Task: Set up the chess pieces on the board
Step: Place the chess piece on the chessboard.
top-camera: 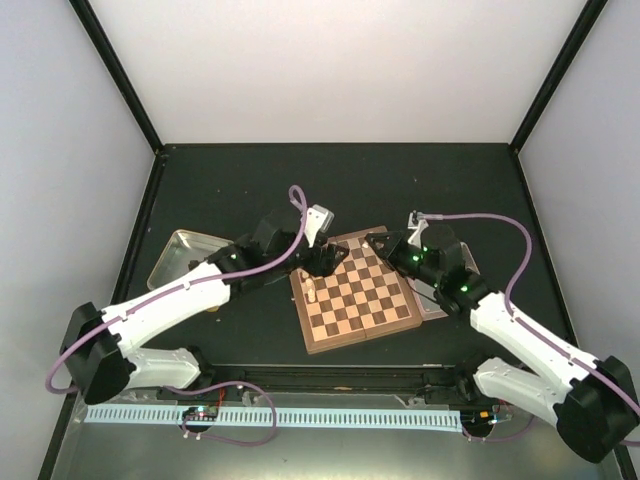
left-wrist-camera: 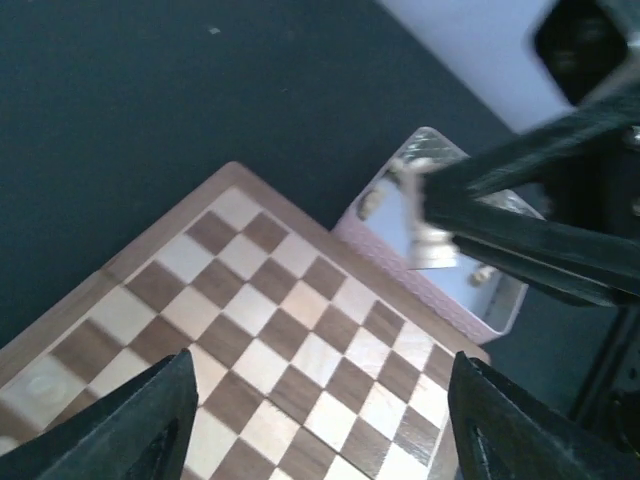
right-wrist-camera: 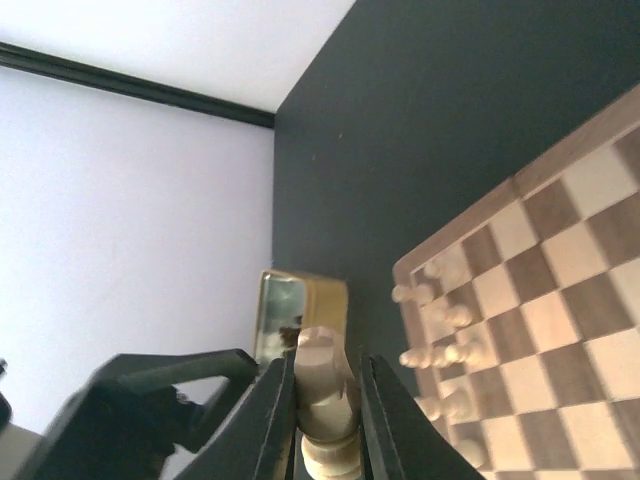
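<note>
The board [top-camera: 358, 292] is made of dark brown and pale tan squares with a brown rim. It is laid on the black table [top-camera: 250, 190] between the arms. A few pale pieces [right-wrist-camera: 458, 316] are stood along one edge. The left gripper [left-wrist-camera: 322, 400] is held above it, fingers spread wide, nothing between them. One pale piece [right-wrist-camera: 325, 400] is clamped in the right gripper [right-wrist-camera: 327, 375], near the board's far edge.

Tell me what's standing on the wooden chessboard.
Small pale tan wooden chess pieces stand along one edge of the checkered chessboard; the black left gripper hides a far corner.
</note>
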